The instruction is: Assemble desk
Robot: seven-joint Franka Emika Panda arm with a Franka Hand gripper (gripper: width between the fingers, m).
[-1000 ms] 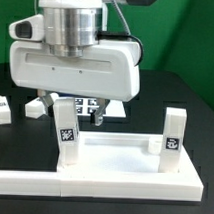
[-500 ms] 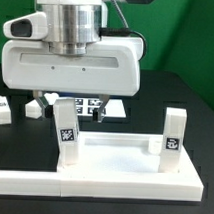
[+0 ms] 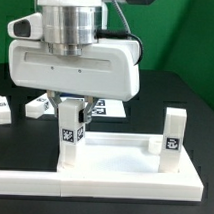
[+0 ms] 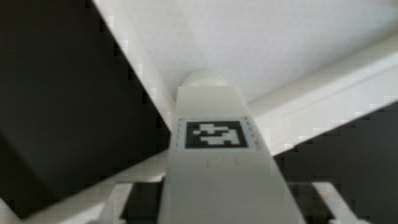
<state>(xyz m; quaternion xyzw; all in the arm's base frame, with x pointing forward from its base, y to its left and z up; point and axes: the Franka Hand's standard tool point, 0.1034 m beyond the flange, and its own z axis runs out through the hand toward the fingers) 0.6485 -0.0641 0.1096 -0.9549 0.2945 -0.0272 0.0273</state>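
The desk top (image 3: 118, 161) lies flat in front, with one white tagged leg (image 3: 68, 135) standing upright at its corner on the exterior view's left and another leg (image 3: 172, 130) at the corner on the right. My gripper (image 3: 71, 112) has come down over the first leg, its fingers shut against both sides of the leg's upper end. In the wrist view that leg (image 4: 217, 180) runs up between the jaws of the gripper (image 4: 221, 208), its tag facing the camera, with the desk top (image 4: 267, 40) beyond it.
Two loose white legs (image 3: 2, 112) (image 3: 37, 106) lie on the black table behind, toward the exterior view's left. The marker board (image 3: 107, 109) lies behind the gripper. A white border bar (image 3: 52, 188) runs along the front.
The gripper has stayed in place over the leg at the corner on the exterior view's left, and its fingers have closed in from wide open onto it.
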